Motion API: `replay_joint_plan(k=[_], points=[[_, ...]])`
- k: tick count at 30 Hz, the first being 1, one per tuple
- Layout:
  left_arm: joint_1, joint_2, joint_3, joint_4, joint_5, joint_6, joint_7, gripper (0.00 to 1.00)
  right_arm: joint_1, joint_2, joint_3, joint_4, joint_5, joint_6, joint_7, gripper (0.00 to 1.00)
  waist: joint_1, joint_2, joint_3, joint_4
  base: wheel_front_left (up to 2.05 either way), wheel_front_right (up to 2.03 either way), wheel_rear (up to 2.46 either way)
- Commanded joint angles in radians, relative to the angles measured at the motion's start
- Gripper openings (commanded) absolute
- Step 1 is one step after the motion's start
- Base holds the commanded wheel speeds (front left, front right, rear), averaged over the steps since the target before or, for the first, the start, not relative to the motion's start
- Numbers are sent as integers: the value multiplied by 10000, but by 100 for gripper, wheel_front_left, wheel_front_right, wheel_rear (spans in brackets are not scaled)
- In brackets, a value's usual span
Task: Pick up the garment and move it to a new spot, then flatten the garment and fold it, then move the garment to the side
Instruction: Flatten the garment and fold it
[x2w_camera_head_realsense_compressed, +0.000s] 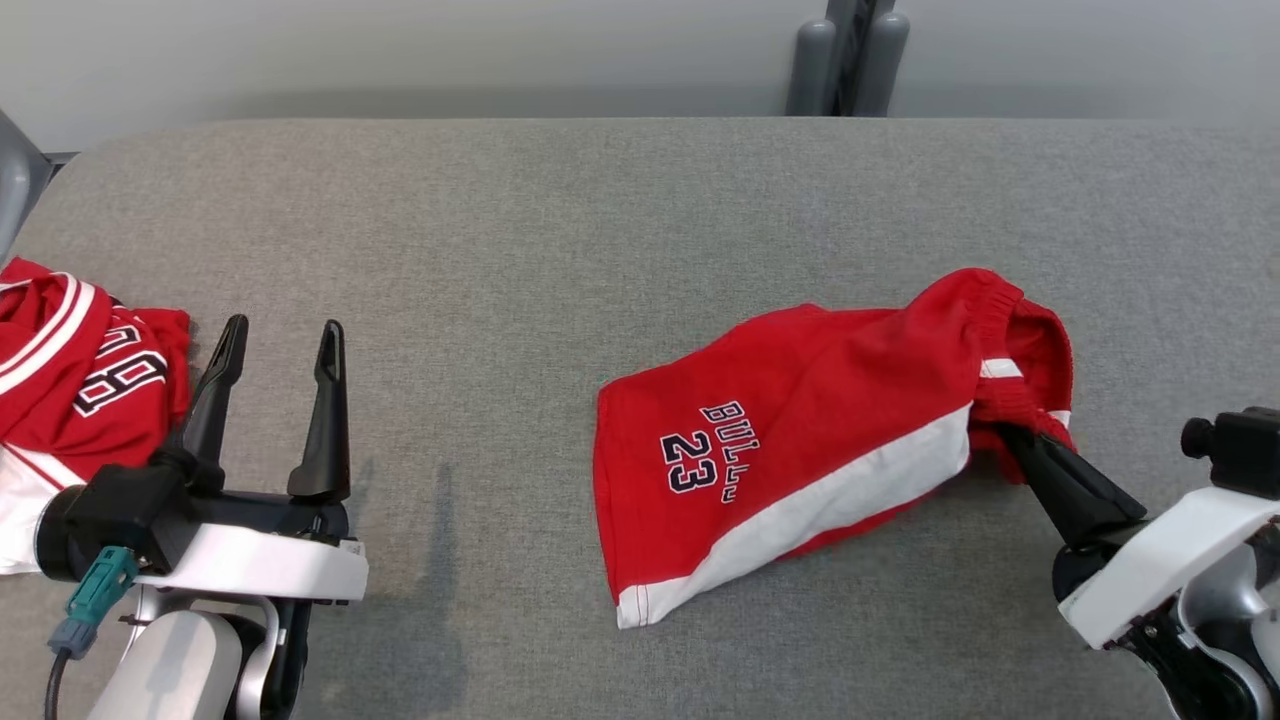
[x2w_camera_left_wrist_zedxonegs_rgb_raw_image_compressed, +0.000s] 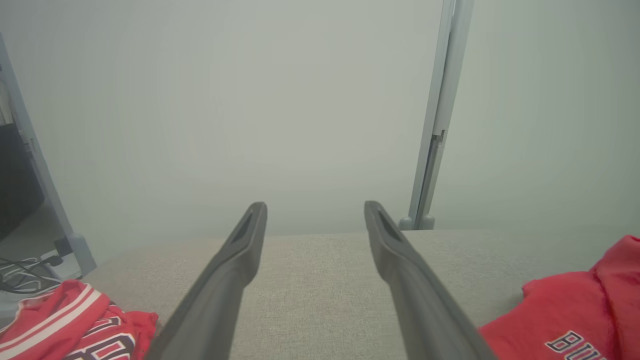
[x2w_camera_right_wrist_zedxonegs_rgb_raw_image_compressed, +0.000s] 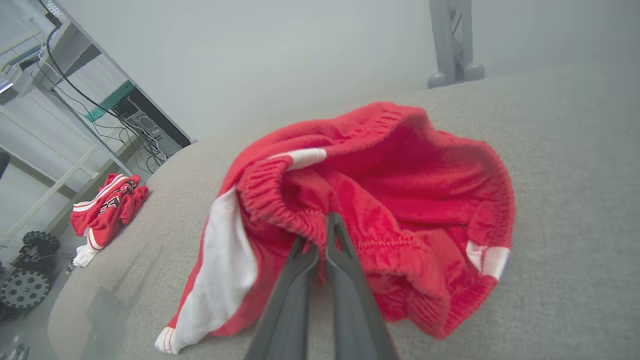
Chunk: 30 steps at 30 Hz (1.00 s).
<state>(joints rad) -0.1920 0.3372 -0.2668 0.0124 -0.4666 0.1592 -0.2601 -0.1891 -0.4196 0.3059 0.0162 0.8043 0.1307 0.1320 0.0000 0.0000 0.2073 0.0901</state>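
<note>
Grey cloth table (x2w_camera_head_realsense_compressed: 500, 200), plain wall behind, nothing fancy. Shorts (x2w_camera_head_realsense_compressed: 800, 420) lie crumpled a bit right of centre in the head view. They're red with a white side stripe and a 23 on the leg, waistband bunched toward the right edge of the frame, hem pointing lower left. Right gripper (x2w_camera_head_realsense_compressed: 1000, 432) comes in from the lower right and is clenched on the near lip of that waistband. In the right wrist view its two fingers (x2w_camera_right_wrist_zedxonegs_rgb_raw_image_compressed: 347, 285) are pressed together with just the elastic edge caught at the tips. That's my worry: it looks like a thin bite, so on the lift the elastic could slip out. Or the shorts could hang off one corner and land twisted, which makes flattening harder. Dragging instead of lifting could also bunch them up on the cloth. Left gripper (x2w_camera_head_realsense_compressed: 284, 325) sits lower left, released, fingers wide apart with nothing between them. Just left of it there's a jersey (x2w_camera_head_realsense_compressed: 70, 370) at the left edge, and a wide sweep that way could snag it or dump the shorts on top.
</note>
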Motion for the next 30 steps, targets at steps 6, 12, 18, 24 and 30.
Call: replay_joint_plan(k=[6,12,18,24,30], points=[[-138,129,-8,-37,70,2,29,100,771,-24,-709,-861,2675,3,1002,0,0,0,106,-251,0,0,0],[-129,168,-44,-75,49,66,112,100,814,-234,-957,-2181,4112,4,1367,0,0,0,87,-344,0,0,0],[-72,153,-119,-115,10,113,175,100,921,-336,-1395,-3143,5274,9,1185,0,0,0,48,-360,0,0,0],[-183,114,-197,-134,-13,105,179,100,1196,-457,-1120,-2021,4941,11,1022,0,0,0,156,-329,0,0,0],[-275,56,-296,-60,-56,66,176,100,985,-306,-439,-32,4469,11,715,0,0,0,265,-302,0,0,0]])
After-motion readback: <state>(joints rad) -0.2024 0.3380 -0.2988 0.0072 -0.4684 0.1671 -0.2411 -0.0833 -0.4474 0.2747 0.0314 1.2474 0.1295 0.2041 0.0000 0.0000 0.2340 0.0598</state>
